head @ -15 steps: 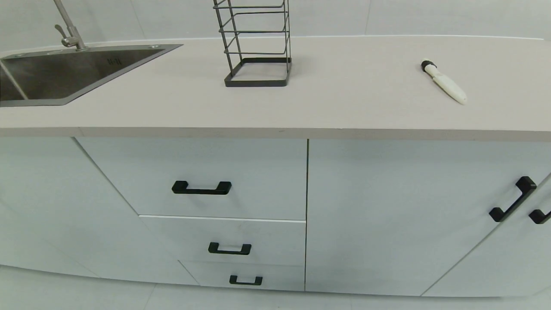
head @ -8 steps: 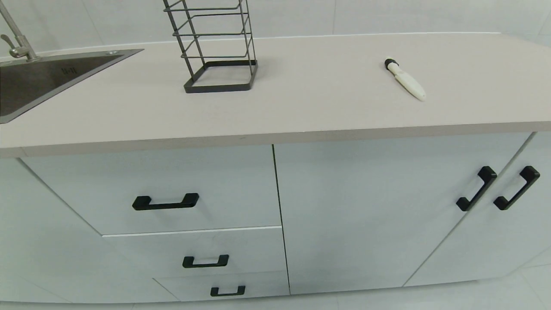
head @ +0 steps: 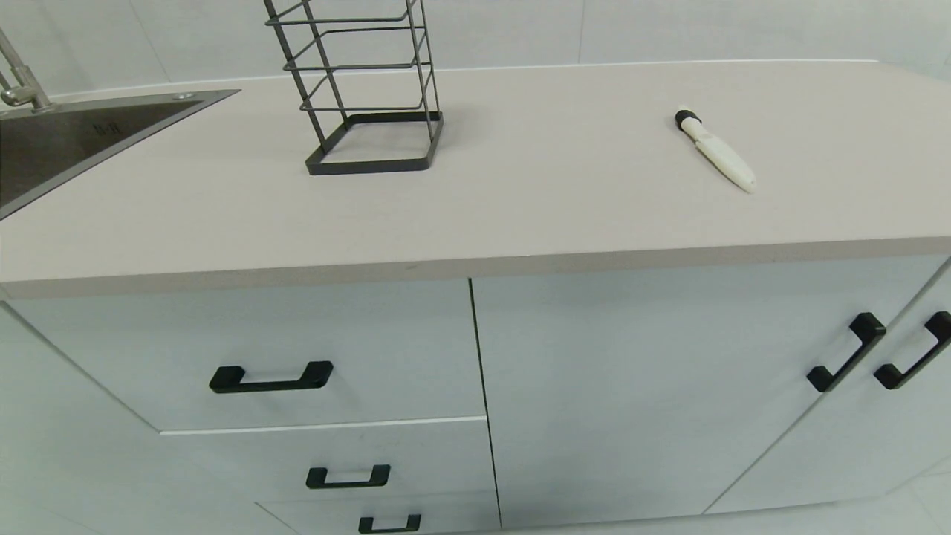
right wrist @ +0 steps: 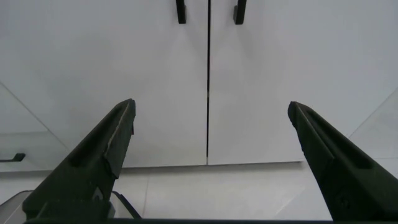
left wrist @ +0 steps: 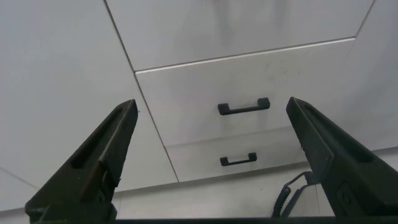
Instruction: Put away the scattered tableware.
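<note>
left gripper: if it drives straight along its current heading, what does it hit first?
Left gripper, jaws open: likely the middle drawer front first, beside its black handle. Nothing nearer shows; depth unclear.

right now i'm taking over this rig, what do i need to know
Left gripper: open, holding nothing, facing the drawer fronts.
Right gripper: open, holding nothing, facing the cupboard doors.
White utensil with a black end lies on the countertop, well right of the wire rack.
Done: nothing put away yet.
Left: pick up the utensil and stow it, probably in the rack.
</note>
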